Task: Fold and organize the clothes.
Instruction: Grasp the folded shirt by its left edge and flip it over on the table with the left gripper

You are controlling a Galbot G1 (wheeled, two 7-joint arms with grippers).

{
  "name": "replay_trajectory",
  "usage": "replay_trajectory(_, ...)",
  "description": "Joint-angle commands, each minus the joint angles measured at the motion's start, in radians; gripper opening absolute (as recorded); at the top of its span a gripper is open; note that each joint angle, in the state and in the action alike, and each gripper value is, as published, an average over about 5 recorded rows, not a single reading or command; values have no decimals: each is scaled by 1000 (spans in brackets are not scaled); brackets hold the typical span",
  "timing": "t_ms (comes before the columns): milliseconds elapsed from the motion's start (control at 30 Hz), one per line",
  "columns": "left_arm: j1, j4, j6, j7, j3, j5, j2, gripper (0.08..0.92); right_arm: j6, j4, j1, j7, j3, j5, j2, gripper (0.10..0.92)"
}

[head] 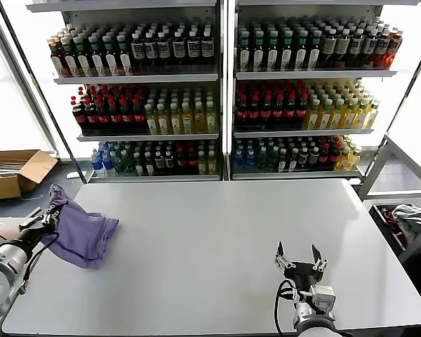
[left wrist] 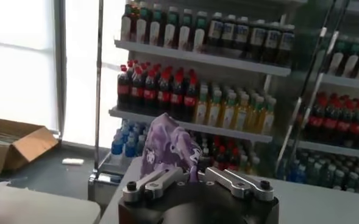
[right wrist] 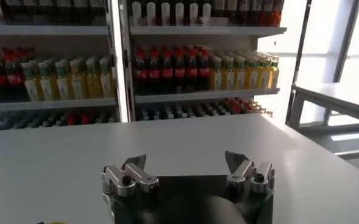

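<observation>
A lavender T-shirt [head: 84, 235], one of the clothes, lies crumpled at the left edge of the white table [head: 231, 246], with one bunched corner lifted. My left gripper [head: 50, 219] is shut on that raised corner. In the left wrist view the pinched cloth [left wrist: 170, 146] stands up between the fingers and shows a whitish print, with my left gripper [left wrist: 195, 173] closed round it. My right gripper [head: 299, 254] hovers over the table's front right part, open and holding nothing. The right wrist view shows my right gripper [right wrist: 185, 161] spread wide over bare tabletop.
Tall shelves of drink bottles [head: 217, 91] stand behind the table. A cardboard box [head: 14, 172] sits on the floor at far left. At the right, a bin [head: 407, 225] holds more cloth, under a side table [head: 407, 154].
</observation>
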Motion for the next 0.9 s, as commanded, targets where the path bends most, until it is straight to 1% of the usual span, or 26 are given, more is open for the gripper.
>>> replay_trajectory(33, -30, -211, -6, 1, 388, 115, -100, 115, 17, -3, -52, -1, 47, 2, 3, 823)
replay_trajectory(167, -123, -227, -12, 7, 623, 114, -146, 115, 23, -7, -82, -3, 80, -4, 20, 823)
replay_trajectory(233, -193, -190, -3, -3, 760, 138, -182, 115, 22, -9, -90, -2, 91, -12, 33, 823)
replay_trajectory(267, -228, -158, 1, -7, 831, 158, -206, 115, 21, -11, -94, -3, 97, -17, 40, 823)
replay_trajectory(333, -287, -56, 5, -21, 957, 218, -267, 115, 18, -12, -100, -4, 106, -28, 54, 823)
replay_trajectory(400, -327, 66, -5, -33, 1040, 278, -332, 115, 17, -10, -108, -6, 114, -39, 67, 823)
replay_trajectory(500, -378, 233, -40, -54, 1085, 324, -414, 115, 16, -3, -121, -11, 122, -53, 82, 823)
replay_trajectory(533, -394, 272, -58, -59, 1090, 323, -434, 115, 16, -3, -124, -12, 124, -56, 85, 823)
replay_trajectory(600, -423, 308, -90, -67, 1098, 298, -463, 115, 15, -9, -124, -16, 125, -64, 86, 823)
replay_trajectory(667, -442, 306, -112, -67, 1104, 250, -477, 121, 13, -19, -119, -18, 122, -70, 87, 823)
replay_trajectory(733, -453, 282, -124, -71, 1100, 197, -482, 151, 8, -29, -109, -21, 115, -74, 87, 823)
replay_trajectory(900, -461, 165, -143, -114, 1066, 106, -463, 293, -12, -59, -63, -26, 79, -72, 79, 823)
